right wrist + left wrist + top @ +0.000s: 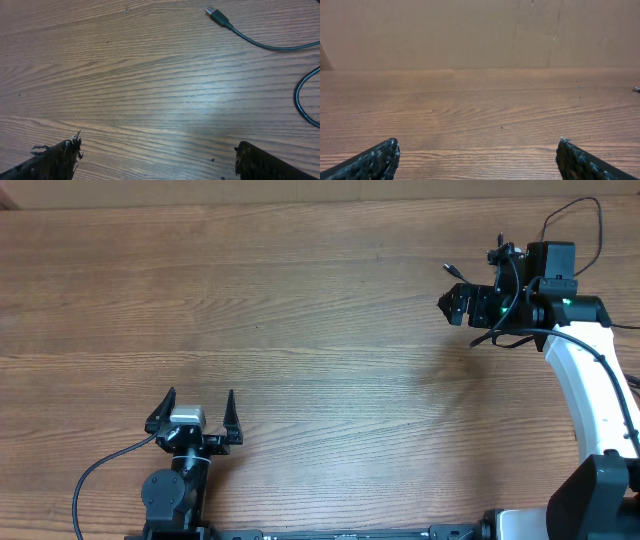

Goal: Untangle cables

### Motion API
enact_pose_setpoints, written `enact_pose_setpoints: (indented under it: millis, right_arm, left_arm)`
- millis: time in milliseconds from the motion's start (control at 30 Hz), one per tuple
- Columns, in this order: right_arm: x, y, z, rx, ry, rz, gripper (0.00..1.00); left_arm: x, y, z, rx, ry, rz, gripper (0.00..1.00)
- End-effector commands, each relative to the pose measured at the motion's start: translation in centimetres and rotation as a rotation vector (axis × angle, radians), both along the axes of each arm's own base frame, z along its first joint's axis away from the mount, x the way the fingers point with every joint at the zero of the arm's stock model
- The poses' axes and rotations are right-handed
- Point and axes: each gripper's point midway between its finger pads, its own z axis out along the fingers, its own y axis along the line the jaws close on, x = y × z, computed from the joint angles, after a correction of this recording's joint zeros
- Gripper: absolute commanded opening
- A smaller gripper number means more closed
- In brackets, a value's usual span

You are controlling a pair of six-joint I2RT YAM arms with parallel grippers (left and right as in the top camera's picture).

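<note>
The left gripper and the right gripper are spread wide apart. A black cable is seen well ahead of the right jaws, off to the side.

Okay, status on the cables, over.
Left end effector, right end effector open, empty. Cable with USB plug loose on table, untouched. Nothing in the way.

Robot lab: wood-grain table, two arms
</note>
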Motion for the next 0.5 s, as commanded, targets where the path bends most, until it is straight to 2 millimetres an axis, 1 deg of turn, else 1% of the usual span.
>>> enact_pose_setpoints:
  millis: [0, 100, 200, 467]
  right_arm:
    - [-0.04, 0.16, -0.03, 0.002, -0.003, 0.008, 1.0]
    - [-0.04, 0.16, -0.03, 0.002, -0.003, 0.008, 1.0]
    - [-0.04, 0.16, -0.03, 0.002, -0.003, 0.008, 1.0]
    - [-0.04, 0.16, -0.03, 0.002, -0.002, 0.008, 1.0]
  left_arm:
    - [-0.03, 0.14, 0.08, 0.019, -0.009, 0.004, 0.99]
    - [-0.03, 0.18, 0.08, 0.021, -0.009, 0.006, 0.99]
    - [-0.02, 0.4, 0.09, 0.083, -0.012, 0.014, 0.99]
    - [-0.02, 0.4, 0.06, 0.083, -0.011, 0.014, 1.0]
